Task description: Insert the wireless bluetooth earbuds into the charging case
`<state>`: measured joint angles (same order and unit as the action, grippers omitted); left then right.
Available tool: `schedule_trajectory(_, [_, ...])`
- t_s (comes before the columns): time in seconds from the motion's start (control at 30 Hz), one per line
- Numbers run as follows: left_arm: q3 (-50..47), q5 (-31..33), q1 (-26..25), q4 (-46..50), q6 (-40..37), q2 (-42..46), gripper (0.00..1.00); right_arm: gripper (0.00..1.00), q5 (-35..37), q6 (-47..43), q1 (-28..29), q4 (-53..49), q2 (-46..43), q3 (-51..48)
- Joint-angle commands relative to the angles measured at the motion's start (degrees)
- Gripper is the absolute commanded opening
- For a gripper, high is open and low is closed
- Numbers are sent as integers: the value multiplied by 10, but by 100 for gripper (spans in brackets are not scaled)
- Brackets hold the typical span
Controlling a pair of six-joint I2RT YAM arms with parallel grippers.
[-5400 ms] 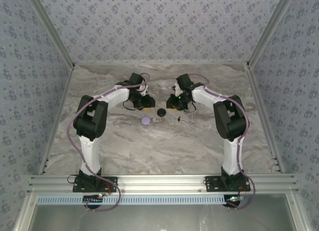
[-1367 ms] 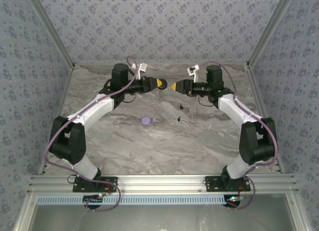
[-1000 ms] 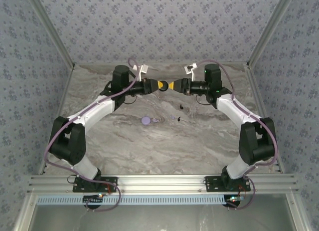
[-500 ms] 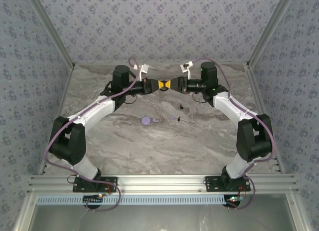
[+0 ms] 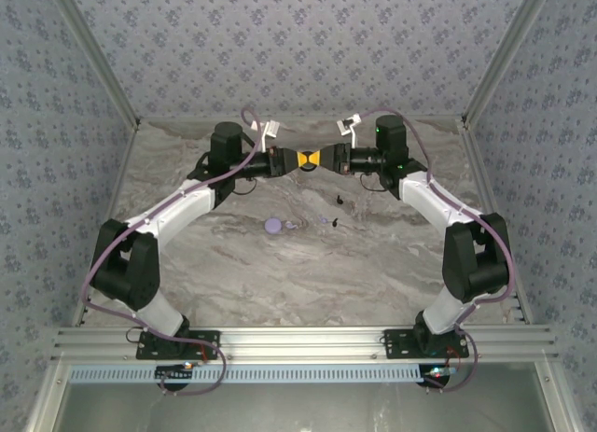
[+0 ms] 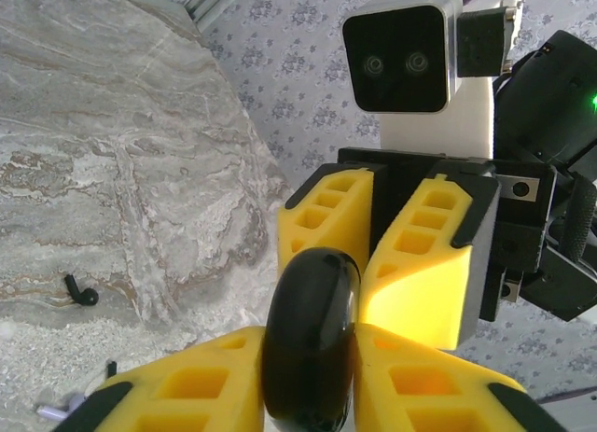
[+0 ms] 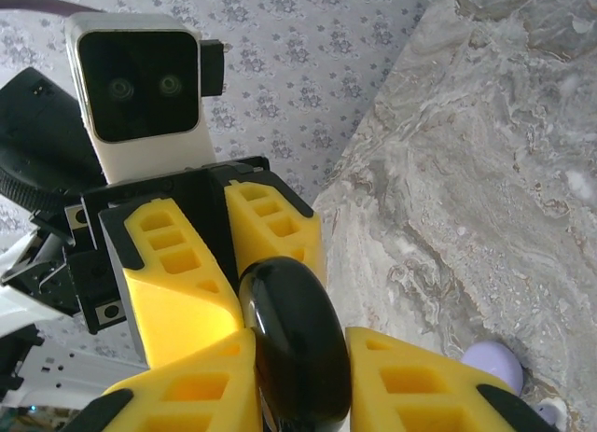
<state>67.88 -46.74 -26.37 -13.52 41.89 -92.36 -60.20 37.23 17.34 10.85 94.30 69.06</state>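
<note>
Lately my right gripper (image 5: 321,159) closed in; it and the left gripper (image 5: 301,160) both pinch the glossy black round disc (image 6: 311,339); the round lavender charging case (image 5: 272,225) lies at seven o'clock, nearer left.

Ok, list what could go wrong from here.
1. The glossy black round object is pinched between the left hand and the right hand, in the air over the marble table; a mistimed release could drop it.
2. A fall might scatter the tiny black earbuds or knock the small round lavender charging case lying on the table.
</note>
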Motion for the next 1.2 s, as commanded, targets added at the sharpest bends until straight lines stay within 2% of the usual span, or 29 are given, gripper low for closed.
schedule_trajectory(0.0, [2, -23, -4, 2, -12, 25, 31, 21, -8, -7, 1, -18, -11, 23])
schedule_trajectory(0.23, [14, -52, -3, 66, -65, 32, 44, 17, -18, -40, 1, -50, -24, 29])
schedule_trajectory(0.53, [18, -58, -2, 71, -66, 31, 44, 17, -27, -51, 9, -62, -28, 33])
schedule_trajectory(1.0, [11, -51, -3, 50, -52, 30, 38, 18, -27, -67, 18, -84, -32, 39])
schedule_trajectory(1.17, [7, -50, -4, 42, -47, 29, 29, 18, -26, -67, 20, -86, -32, 38])
